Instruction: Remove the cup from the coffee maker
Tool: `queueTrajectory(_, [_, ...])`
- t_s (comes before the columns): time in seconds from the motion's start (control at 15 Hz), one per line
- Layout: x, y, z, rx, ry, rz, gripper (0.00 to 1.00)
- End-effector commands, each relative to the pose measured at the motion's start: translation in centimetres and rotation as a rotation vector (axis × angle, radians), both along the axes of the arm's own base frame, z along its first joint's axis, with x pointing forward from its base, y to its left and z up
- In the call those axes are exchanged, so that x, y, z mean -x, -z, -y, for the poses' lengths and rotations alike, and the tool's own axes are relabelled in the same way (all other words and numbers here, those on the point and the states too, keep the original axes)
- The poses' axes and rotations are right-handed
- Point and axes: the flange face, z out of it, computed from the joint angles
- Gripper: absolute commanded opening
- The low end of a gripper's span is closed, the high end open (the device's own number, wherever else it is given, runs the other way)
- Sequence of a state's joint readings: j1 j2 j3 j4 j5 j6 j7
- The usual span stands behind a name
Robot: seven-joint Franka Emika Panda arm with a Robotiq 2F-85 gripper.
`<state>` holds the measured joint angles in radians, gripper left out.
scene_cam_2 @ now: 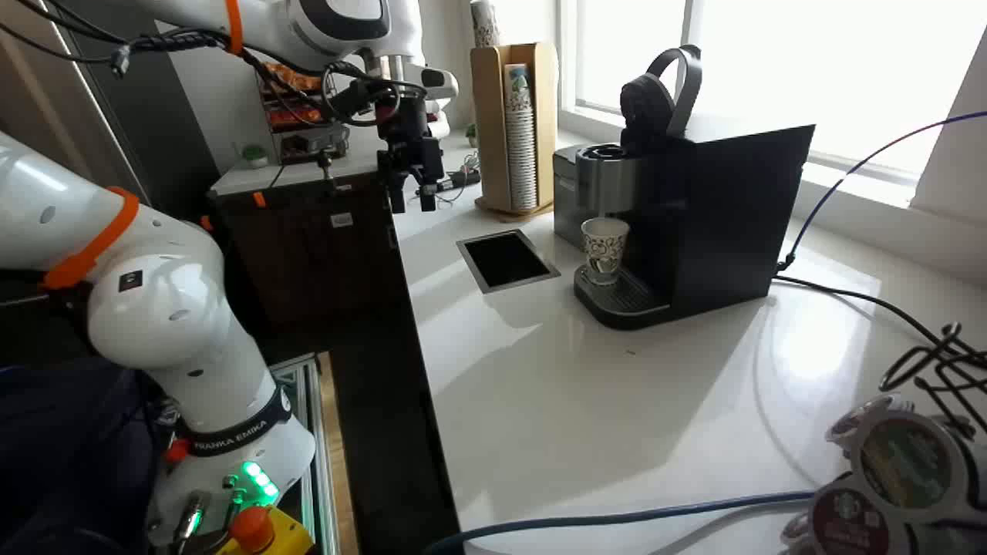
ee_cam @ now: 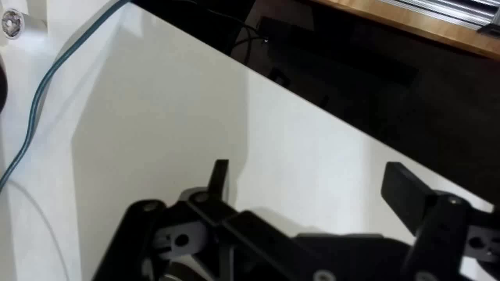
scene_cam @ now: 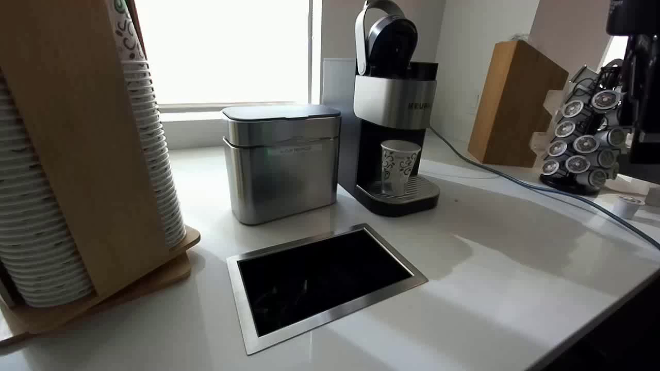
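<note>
The cup is a pale paper cup with a dark swirl pattern. It stands upright on the drip tray of the coffee maker, under the spout housing. In an exterior view the cup also shows on the tray of the black and silver machine, whose top lid and handle are raised. My gripper hangs above the counter's edge, pointing down, well apart from the cup. In the wrist view the gripper has its fingers wide apart with nothing between them. Cup and coffee maker are out of the wrist view.
A brushed-metal canister stands beside the coffee maker. A framed opening is set in the counter before them. A wooden holder carries stacked paper cups. A pod rack and a blue cable lie on the far side.
</note>
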<state>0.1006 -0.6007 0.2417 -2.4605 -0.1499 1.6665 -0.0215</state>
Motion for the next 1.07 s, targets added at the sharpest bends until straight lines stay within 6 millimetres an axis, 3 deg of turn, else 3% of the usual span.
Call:
queueTrajectory(0.0, [0.0, 0.0, 0.0, 0.000, 0.000, -0.001, 1.00])
queueTrajectory(0.27, [0.0, 0.0, 0.0, 0.000, 0.000, -0.001, 1.00])
queueTrajectory(0.4, [-1.3, -0.1, 1.7, 0.002, -0.056, 0.109, 1.00])
queueTrajectory(0.67, [-4.7, 0.8, 9.4, -0.142, -0.180, 0.193, 1.00])
queueTrajectory(1.0, [-7.9, 3.5, 18.3, -0.297, -0.399, 0.183, 1.00])
